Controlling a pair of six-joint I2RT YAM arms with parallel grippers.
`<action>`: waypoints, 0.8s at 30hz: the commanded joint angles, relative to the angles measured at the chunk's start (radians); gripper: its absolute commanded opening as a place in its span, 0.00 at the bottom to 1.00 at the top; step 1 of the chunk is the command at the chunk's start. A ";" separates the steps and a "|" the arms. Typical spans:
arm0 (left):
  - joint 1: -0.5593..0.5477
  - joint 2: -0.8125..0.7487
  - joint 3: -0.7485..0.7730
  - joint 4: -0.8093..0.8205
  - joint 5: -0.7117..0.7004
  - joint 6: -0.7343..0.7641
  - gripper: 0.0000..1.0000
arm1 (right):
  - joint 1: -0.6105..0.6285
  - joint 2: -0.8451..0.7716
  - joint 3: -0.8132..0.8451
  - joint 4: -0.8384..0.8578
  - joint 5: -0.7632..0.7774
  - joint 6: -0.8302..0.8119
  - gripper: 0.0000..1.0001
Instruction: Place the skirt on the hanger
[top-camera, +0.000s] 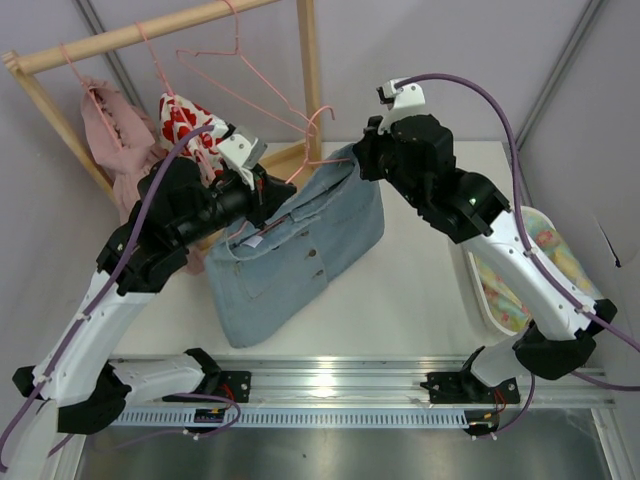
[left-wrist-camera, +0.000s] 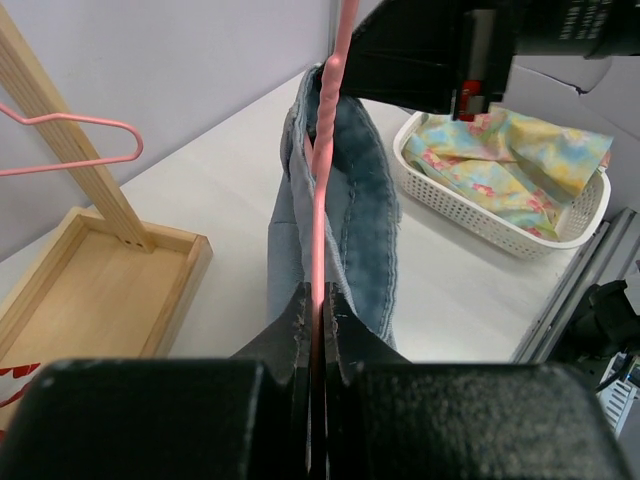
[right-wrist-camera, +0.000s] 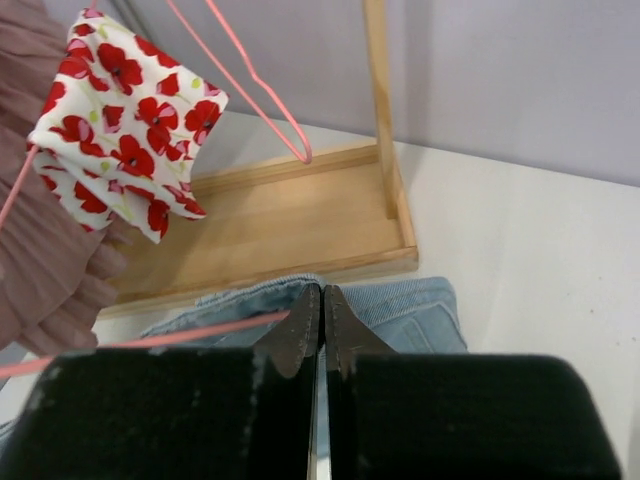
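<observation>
The skirt (top-camera: 300, 250) hangs in the air above the middle of the table (top-camera: 420, 300). Its hem is turned toward the near edge, and its waistband is raised and strung between the two grippers. The waistband's right end is lifted up to the right gripper (right-wrist-camera: 321, 300).

The hanger (left-wrist-camera: 326, 110) is seen in the left wrist view as a pink wire with a twisted neck. It is passed through the waist opening, so the denim band is looped around it on both sides. The wire is clamped by the left gripper (left-wrist-camera: 318, 298), whose jaws are drawn together with only the wire between them, just above the band's opening.

The right gripper's jaws are pressed together at the band's upper edge. A stretch of pink wire is met there from the left. Whether denim, wire or both are pinched cannot be told.

A wooden rack (top-camera: 150, 30) is stood at the far left corner of the table, with its tray base (left-wrist-camera: 100, 270) just beyond the waistband. From its rail are hung a pink dress (top-camera: 110, 125), a white garment with a red print (right-wrist-camera: 130, 110) and spare hangers (top-camera: 240, 70).

A white basket (left-wrist-camera: 540, 225) of pastel cloth is set at the right edge, apart from the skirt.
</observation>
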 joint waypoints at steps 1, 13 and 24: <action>0.006 -0.055 0.003 0.150 0.020 -0.014 0.00 | -0.014 0.040 0.070 -0.043 0.104 -0.058 0.00; 0.006 -0.100 -0.016 0.136 0.003 -0.017 0.00 | -0.150 0.014 0.064 -0.029 0.016 -0.080 0.00; 0.006 -0.031 0.047 0.075 -0.105 -0.060 0.00 | -0.218 -0.061 0.069 -0.064 -0.228 -0.022 0.80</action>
